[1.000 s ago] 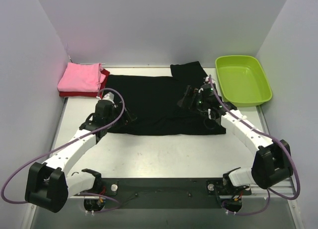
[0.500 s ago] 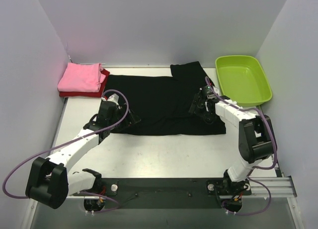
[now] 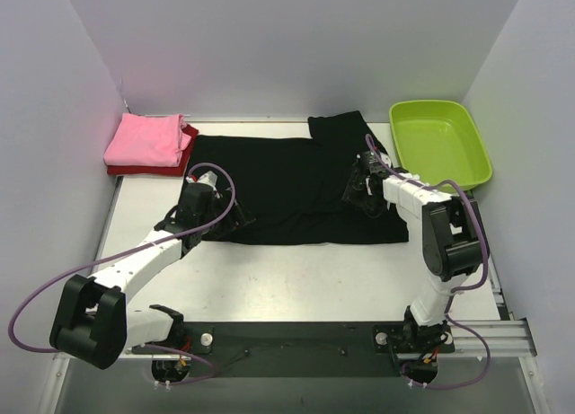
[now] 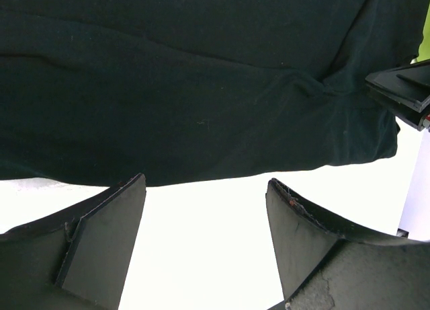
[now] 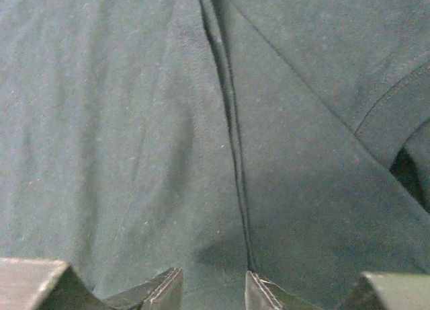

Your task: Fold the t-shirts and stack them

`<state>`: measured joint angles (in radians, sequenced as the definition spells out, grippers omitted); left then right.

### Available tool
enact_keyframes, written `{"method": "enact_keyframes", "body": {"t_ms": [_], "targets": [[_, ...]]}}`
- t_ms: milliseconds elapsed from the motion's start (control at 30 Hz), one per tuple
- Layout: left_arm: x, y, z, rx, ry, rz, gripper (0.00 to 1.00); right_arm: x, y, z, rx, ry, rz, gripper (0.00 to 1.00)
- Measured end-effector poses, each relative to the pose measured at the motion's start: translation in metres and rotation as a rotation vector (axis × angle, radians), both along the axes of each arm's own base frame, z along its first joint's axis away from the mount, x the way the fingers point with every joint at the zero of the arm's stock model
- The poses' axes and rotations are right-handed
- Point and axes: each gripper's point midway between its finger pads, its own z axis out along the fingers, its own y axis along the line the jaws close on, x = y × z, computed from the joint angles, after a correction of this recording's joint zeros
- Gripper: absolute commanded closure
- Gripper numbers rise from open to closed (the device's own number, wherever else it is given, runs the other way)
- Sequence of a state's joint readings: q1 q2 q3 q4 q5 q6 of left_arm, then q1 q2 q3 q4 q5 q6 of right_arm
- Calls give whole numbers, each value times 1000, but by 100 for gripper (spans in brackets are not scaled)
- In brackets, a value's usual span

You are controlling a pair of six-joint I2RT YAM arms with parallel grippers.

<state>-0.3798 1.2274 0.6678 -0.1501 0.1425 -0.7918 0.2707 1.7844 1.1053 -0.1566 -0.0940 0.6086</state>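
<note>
The large black t-shirt point(image 3: 287, 185) lies spread flat across the table's middle, one sleeve pointing to the back. A folded pink t-shirt point(image 3: 144, 140) rests on a folded dark red one point(image 3: 135, 171) at the back left. My left gripper point(image 3: 235, 221) is open at the black shirt's near-left hem; in the left wrist view the gripper point(image 4: 205, 189) has only white table between its fingers, with the hem point(image 4: 201, 88) just beyond. My right gripper point(image 3: 357, 188) is pressed down on the shirt's right side. Its jaws point(image 5: 213, 283) stand narrow, a strip of black cloth point(image 5: 134, 122) and a fold line between them.
A lime-green plastic tub point(image 3: 440, 145) stands at the back right, close to the right arm. White walls enclose the table on the left, back and right. Bare white table point(image 3: 296, 275) runs along the front, between the shirt and the arm bases.
The right gripper has come down onto the cloth, and its jaws have narrowed. The left gripper has edged slightly right along the hem and is still open.
</note>
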Motion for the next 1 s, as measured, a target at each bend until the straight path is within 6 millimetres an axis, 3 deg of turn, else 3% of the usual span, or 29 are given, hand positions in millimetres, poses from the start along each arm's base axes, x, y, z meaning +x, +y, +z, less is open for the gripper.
{"method": "enact_keyframes", "body": {"t_ms": [400,733,1000], "targets": [[1,0,-1,3,-1,-1,18,5,-2,-6,0,6,-9,61],[1,1,-3,9,4,-3,18,6,-4,-6,2,3,-13,77],[1,2,-3,11,3,-3,18,7,-4,-6,1,2,-13,74]]}}
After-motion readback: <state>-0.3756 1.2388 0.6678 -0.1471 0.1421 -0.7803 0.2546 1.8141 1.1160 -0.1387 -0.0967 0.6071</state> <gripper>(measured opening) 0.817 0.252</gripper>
